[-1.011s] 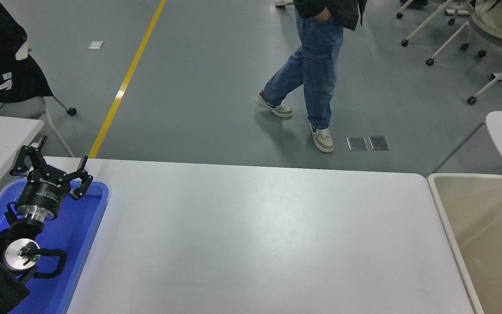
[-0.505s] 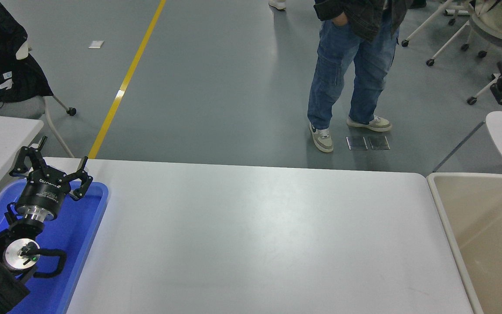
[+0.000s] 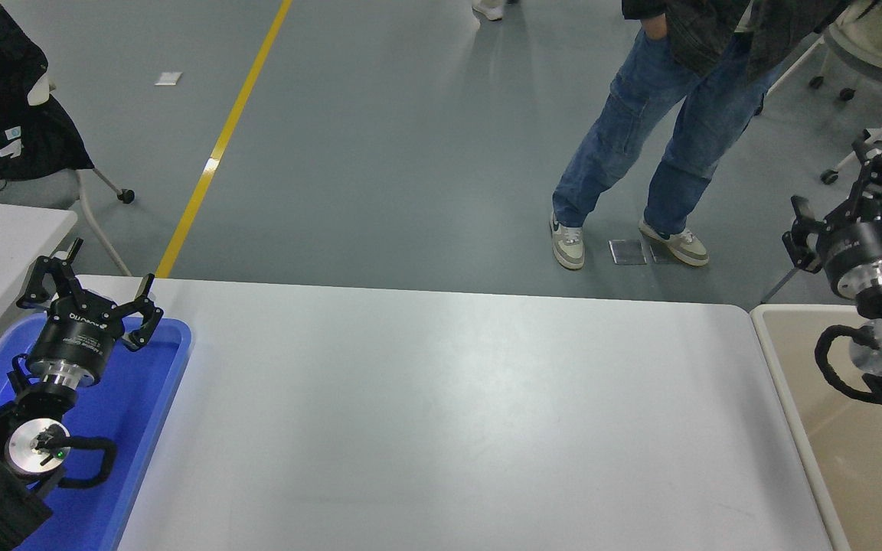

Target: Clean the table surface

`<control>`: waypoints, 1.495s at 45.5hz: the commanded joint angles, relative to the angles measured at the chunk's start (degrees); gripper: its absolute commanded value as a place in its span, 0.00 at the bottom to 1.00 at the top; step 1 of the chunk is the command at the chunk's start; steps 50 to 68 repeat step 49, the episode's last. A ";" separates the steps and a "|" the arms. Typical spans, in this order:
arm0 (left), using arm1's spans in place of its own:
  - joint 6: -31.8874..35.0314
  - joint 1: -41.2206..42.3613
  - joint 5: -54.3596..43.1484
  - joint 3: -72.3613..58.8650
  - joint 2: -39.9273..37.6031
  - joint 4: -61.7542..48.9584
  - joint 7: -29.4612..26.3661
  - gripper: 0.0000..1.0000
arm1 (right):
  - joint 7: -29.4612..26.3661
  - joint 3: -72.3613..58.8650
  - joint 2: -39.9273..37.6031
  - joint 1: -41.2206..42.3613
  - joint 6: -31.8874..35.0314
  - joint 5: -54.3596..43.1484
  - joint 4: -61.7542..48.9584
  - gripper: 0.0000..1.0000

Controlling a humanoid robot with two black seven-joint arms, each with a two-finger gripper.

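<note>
Jaws: both grippers stand with fingers spread apart and nothing between them; the left gripper (image 3: 89, 298) hangs over the far end of the blue tray, the right gripper (image 3: 850, 200) is raised at the right edge, above the far end of the bin.
Table surface: the table surface (image 3: 456, 413) fills the middle of the view, between tray and bin, glossy white, with no loose item or obvious dirt showing on it.
Bin: the beige bin (image 3: 774, 367) stands against the table's right end; the right arm crosses above it.
Tray: the blue tray (image 3: 158, 398) lies on the table's left end, under the parked left arm.
Person: a person (image 3: 640, 153) in jeans stands on the floor beyond the far edge, close to the right gripper's side.
Risk, reach: a swing outward by the right arm could, in my judgement, come near the person's legs.
Risk, bin: a low drop from here could knock the bin's rim and shove it away from the table.
Risk, task: with no cloth or tool in either gripper, a wiping pass would likely drag bare fingers over the glossy top and mark it.
</note>
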 commanded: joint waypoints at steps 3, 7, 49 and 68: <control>0.00 0.00 0.00 0.00 0.00 0.00 0.00 1.00 | 3.10 0.27 3.75 -5.11 0.09 -0.80 0.14 0.98; 0.00 0.00 0.00 0.00 0.00 0.00 0.00 1.00 | 3.90 -0.08 4.27 -6.26 0.09 -0.88 0.14 0.98; 0.00 0.00 0.00 0.00 0.00 0.00 0.00 1.00 | 4.16 0.36 7.35 -6.96 0.00 -0.97 -0.56 0.98; 0.00 0.00 0.00 0.00 0.00 0.00 0.00 1.00 | 4.16 0.36 7.35 -6.96 0.00 -0.97 -0.56 0.98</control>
